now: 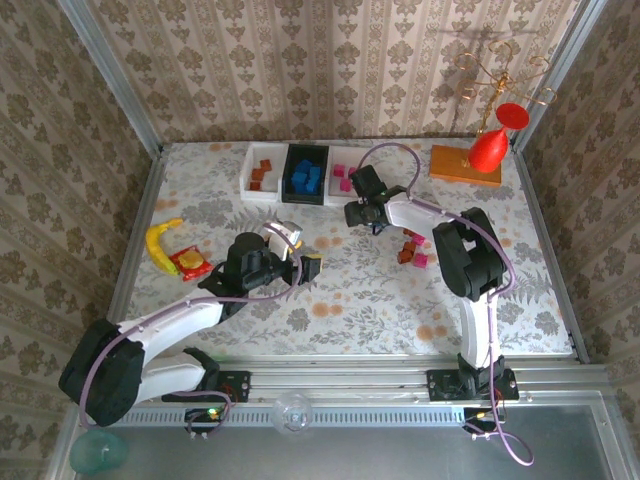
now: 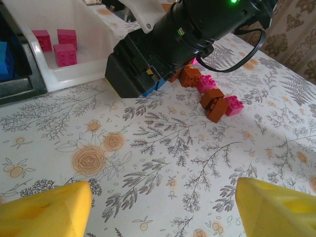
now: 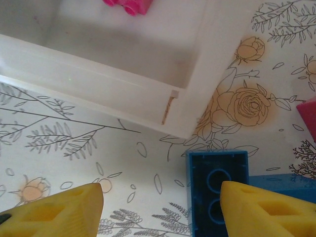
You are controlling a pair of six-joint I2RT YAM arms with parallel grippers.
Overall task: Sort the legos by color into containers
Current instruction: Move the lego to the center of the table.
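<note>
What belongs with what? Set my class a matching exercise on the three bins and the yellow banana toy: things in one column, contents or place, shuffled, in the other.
Things
1. black bin
2. left white bin
3. right white bin
4. yellow banana toy

Matches
a. holds pink bricks
b. lies near the left edge of the table
c. holds blue bricks
d. holds orange-brown bricks

Pairs: 1-c, 2-d, 3-a, 4-b

Left arm (image 1: 170, 325) stretches low and forward. Left gripper (image 1: 300, 252) has its fingers (image 2: 47, 210) spread wide. Right arm (image 1: 470, 250) is folded at the elbow, forearm reaching left. Right gripper (image 1: 353, 212) points down just ahead of the left fingers, with its own fingers (image 3: 54, 212) parted.
</note>
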